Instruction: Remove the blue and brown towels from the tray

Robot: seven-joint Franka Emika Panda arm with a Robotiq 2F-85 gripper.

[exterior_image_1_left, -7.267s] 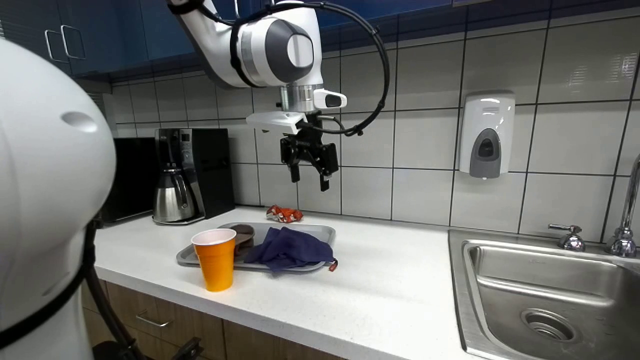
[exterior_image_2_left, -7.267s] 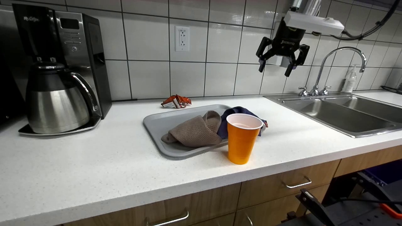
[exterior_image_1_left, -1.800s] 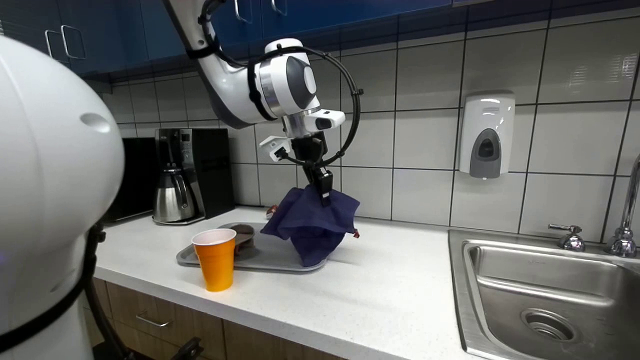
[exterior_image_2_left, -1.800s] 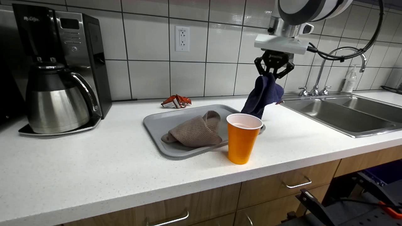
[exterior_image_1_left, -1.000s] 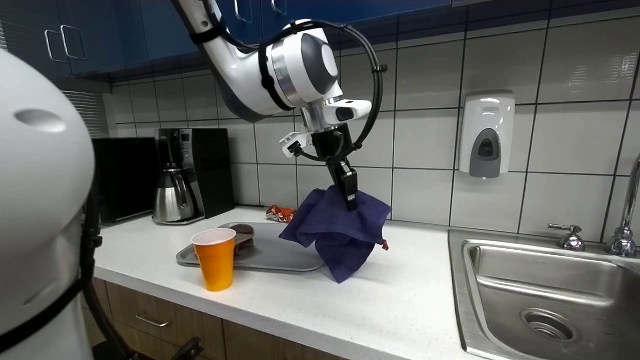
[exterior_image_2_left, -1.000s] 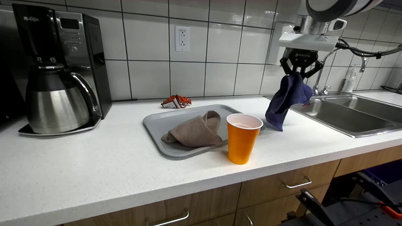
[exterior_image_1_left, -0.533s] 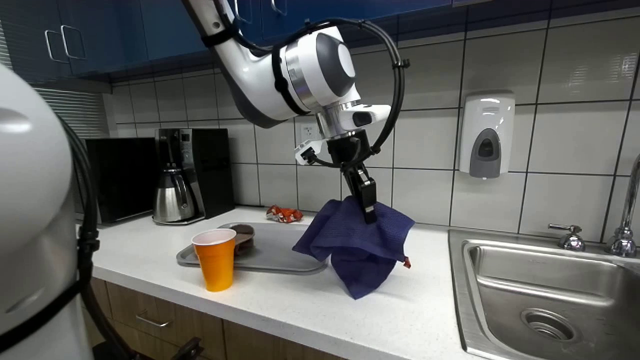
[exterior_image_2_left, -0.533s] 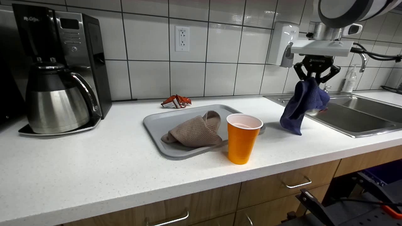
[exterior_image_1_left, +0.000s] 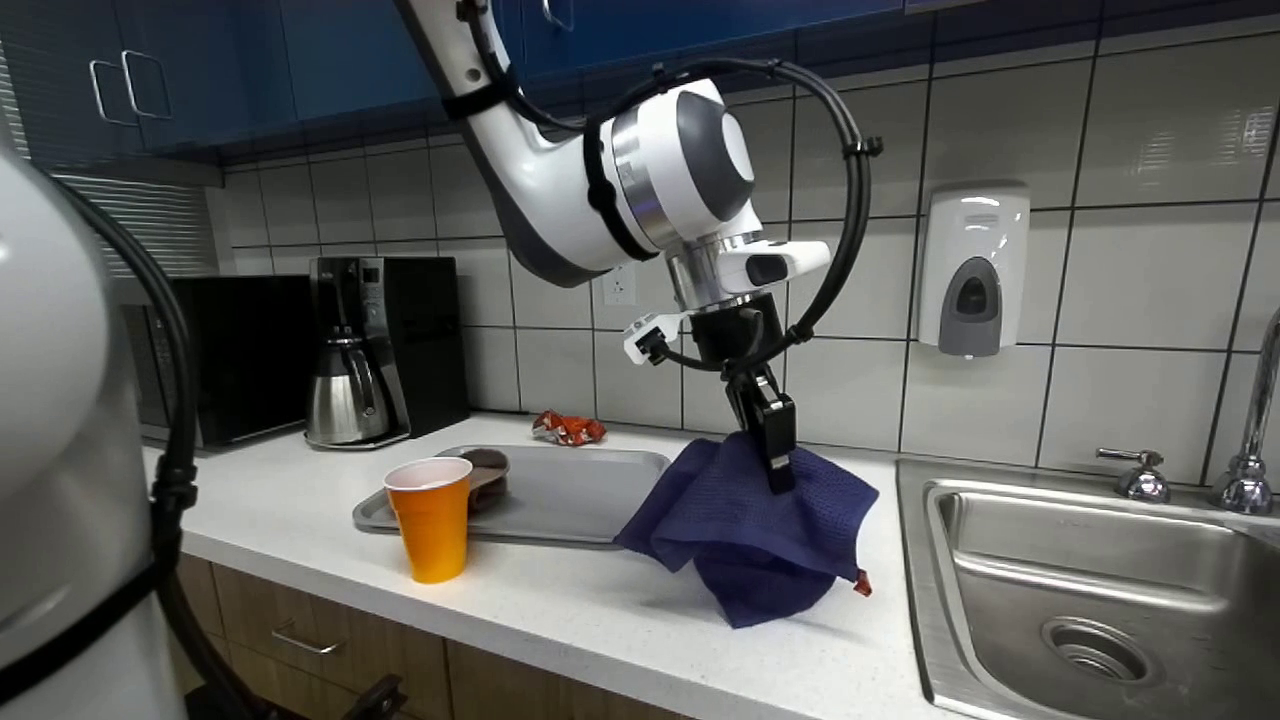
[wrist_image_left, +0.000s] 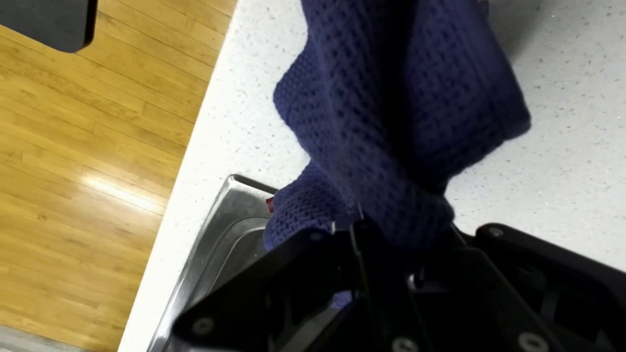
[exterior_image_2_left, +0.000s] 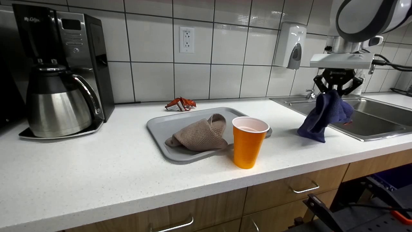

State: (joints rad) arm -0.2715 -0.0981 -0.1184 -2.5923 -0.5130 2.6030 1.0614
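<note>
My gripper [exterior_image_1_left: 778, 482] is shut on the blue towel [exterior_image_1_left: 740, 540], pinching it near its top so the folds hang below. In an exterior view the blue towel [exterior_image_2_left: 326, 111] is off the tray, over the counter between tray and sink. Whether its lowest corner touches the counter I cannot tell. Dark navy folds of the towel [wrist_image_left: 352, 112] fill the middle of the wrist view and hide the fingertips. The brown towel [exterior_image_2_left: 201, 135] lies crumpled on the grey tray [exterior_image_2_left: 165, 124]. In an exterior view the brown towel [exterior_image_1_left: 488, 478] is partly behind the cup.
An orange cup [exterior_image_2_left: 249, 145] stands at the tray's front edge. The steel sink [exterior_image_1_left: 925, 600] is close beside the held towel. Behind the tray lies a red wrapper [exterior_image_2_left: 181, 104]. A coffee maker [exterior_image_2_left: 64, 80] stands further along the counter, and a soap dispenser [exterior_image_1_left: 975, 270] hangs on the wall.
Earlier the blue towel lay on the tray under my open gripper. It has since been gripped and lifted. Over the last second it has moved away from the tray toward the sink, and lower.
</note>
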